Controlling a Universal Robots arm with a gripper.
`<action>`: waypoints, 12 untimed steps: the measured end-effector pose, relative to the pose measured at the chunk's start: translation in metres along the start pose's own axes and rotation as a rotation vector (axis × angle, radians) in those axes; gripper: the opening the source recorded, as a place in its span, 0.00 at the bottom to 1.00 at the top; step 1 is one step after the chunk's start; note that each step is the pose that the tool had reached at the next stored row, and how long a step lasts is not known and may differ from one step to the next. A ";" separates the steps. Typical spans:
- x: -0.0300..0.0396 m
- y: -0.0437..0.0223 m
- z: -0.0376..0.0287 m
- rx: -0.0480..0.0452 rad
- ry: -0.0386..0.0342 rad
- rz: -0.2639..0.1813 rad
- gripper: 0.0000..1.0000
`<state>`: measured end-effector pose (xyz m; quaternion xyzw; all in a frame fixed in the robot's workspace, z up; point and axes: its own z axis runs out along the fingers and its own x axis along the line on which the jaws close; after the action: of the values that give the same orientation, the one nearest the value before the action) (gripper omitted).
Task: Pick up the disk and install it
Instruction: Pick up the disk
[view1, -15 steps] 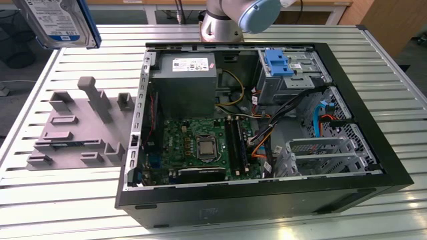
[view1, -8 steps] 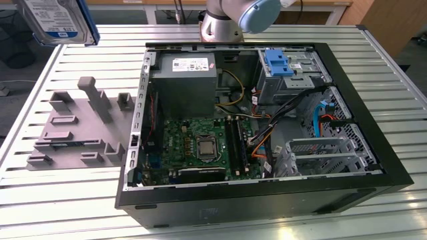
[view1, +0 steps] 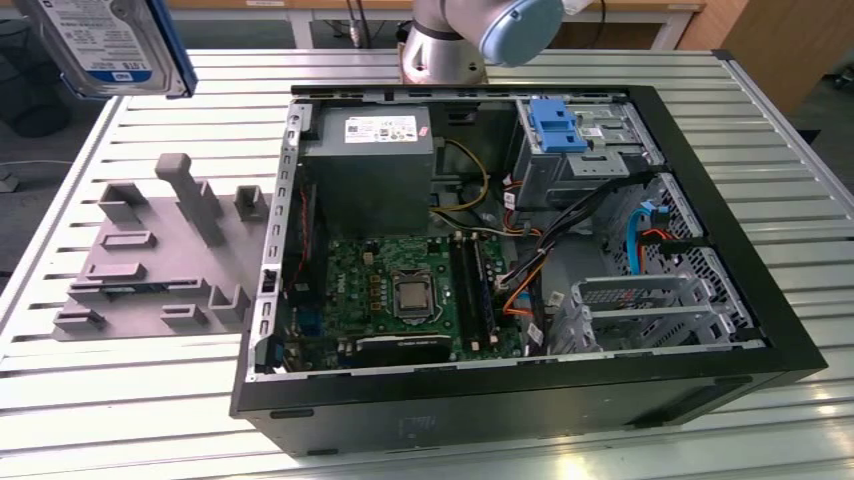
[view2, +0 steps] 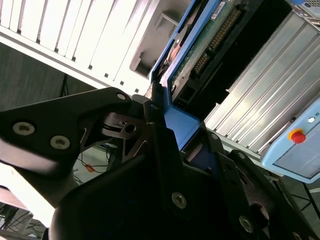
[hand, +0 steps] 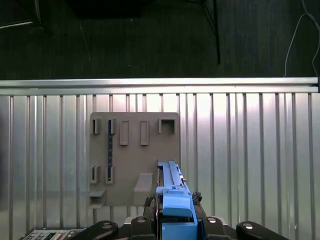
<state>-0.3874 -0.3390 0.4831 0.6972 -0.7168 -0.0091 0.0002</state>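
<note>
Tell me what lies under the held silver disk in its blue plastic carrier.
In the first wrist view, the grey slotted holder plate on the ribbed metal table lies below the disk, which hides part of the plate.

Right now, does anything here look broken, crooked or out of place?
Nothing looks damaged or spilled. The only odd sight: the disk hangs in the air at the exterior view's upper left, clamped in the gripper, while the open computer case lies on its side.

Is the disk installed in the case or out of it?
Out: the gripper holds the disk in the air, apart from the open computer case.
</note>
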 end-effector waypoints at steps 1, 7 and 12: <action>0.0011 0.0000 0.0000 0.0000 0.0000 0.000 0.36; 0.0094 -0.0002 -0.0001 0.0000 -0.0001 0.000 0.36; 0.0148 -0.0004 -0.0002 0.0000 0.0000 0.000 0.36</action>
<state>-0.3874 -0.3537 0.4831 0.6972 -0.7168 -0.0091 0.0002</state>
